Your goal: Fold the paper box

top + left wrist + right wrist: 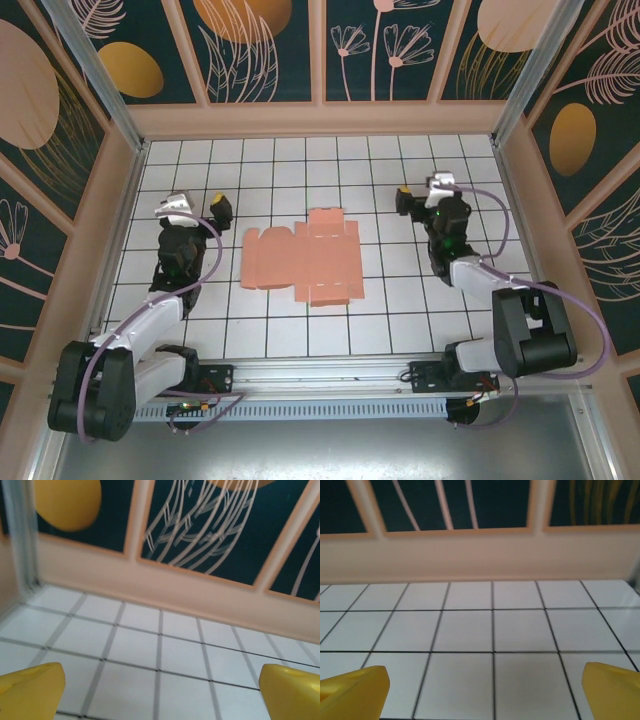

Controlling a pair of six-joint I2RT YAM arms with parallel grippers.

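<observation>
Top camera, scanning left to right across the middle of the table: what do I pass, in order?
left gripper, jaws open → paper box, lying flat and unfolded on the tiled table → right gripper, jaws open

A: The top view is bright and even; light falls from above on the white tiled table (270, 330); shadows beside the arms (180, 262) are short and soft; no harsh glare.
B: Agreed; the wall lines lean outward toward the corners, a wide-lens bend.
A: The left wrist view is soft and smeared; the patterned wall (200, 530) is hazy; the yellow fingertips (30, 692) are out of focus.
B: The right wrist view is sharper on the grid lines; its fingertips (355, 692) blur too.
</observation>
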